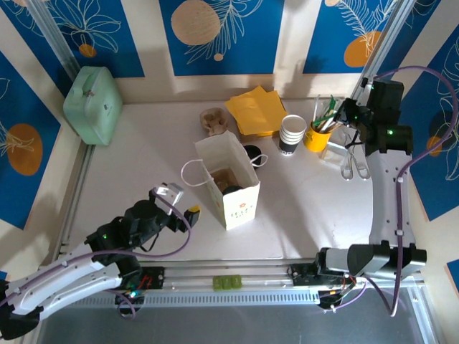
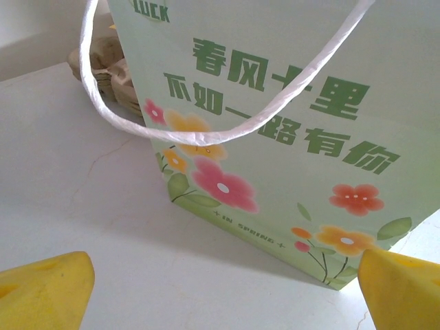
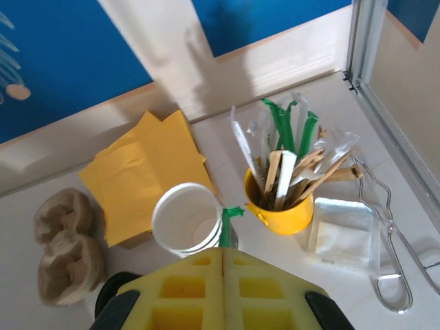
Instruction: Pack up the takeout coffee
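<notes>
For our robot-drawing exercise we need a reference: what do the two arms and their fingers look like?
The left arm and right arm share pale grey-white links between black joint housings with small green lights, and a purple cable loops beside each. The fingers are bright yellow blocks; the right pair is moulded with square recesses.

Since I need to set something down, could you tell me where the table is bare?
The table is bare between the green case and the paper bag, and between the bag and the right arm. The back edge is crowded: napkins, cups, yellow cup, tongs.
</notes>
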Motion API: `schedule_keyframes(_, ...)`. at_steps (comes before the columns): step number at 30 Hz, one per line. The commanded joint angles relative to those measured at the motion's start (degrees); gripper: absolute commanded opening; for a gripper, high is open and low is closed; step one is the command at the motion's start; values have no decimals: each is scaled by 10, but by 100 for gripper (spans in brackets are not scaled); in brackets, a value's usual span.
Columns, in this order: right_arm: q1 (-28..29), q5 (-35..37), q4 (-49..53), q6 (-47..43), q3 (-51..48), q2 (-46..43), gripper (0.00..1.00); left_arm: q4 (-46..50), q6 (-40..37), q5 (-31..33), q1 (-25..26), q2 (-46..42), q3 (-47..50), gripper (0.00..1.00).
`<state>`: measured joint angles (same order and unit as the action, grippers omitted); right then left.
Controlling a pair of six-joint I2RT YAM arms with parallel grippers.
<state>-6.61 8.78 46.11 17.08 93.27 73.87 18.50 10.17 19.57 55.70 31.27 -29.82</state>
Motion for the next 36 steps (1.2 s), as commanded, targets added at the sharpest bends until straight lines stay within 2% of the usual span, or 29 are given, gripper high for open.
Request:
schedule_keyframes(1, 24, -15, 55, -23, 42, -26, 0, -7, -2, -6, 3, 5, -27, 98)
schedule_keyframes(6, 62, -32, 87, -34, 78, -64, 0, 6, -4, -4, 4, 12, -44, 98)
schedule_keyframes(10, 87, -73, 146, -36, 141, -61, 0, 2, -7, -1, 4, 4, -40, 98)
schedule_keyframes(24, 258, -194, 215, 19, 277, -34, 0, -19, 0, -8, 4, 9, -26, 98)
schedule_keyframes(32, 362, -134, 251, 30, 296, -19, 0, -21, 2, -8, 4, 11, -25, 98)
schedule_keyframes(36, 435, -53, 264, 25, 292, -4, 0, -20, 3, -8, 4, 9, -25, 98)
